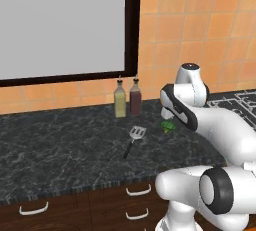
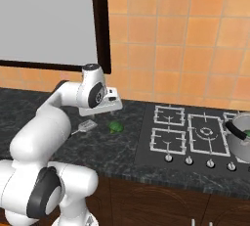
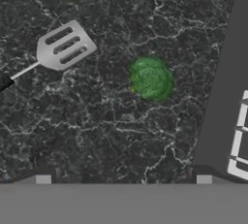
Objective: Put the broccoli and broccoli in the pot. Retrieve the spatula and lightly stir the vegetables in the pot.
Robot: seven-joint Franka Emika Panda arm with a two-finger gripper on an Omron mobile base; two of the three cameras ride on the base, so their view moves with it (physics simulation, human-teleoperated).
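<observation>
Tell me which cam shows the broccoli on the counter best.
Hand view: the broccoli sits whole near centre, unobstructed, beside the spatula. Left base view shows it small, partly behind the arm; right base view shows it small but clear.

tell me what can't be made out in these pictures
- Pot: cut off by the right edge of the right base view; the green inside is too small to identify.
- Broccoli: partly behind the arm in the left base view.
- Spatula: handle runs off the hand view's left edge.

Dark counter (image 1: 60, 150): spatula (image 1: 135, 136), broccoli (image 1: 168, 126), 2 bottles (image 1: 127, 98), cooktop (image 2: 190, 137).
</observation>
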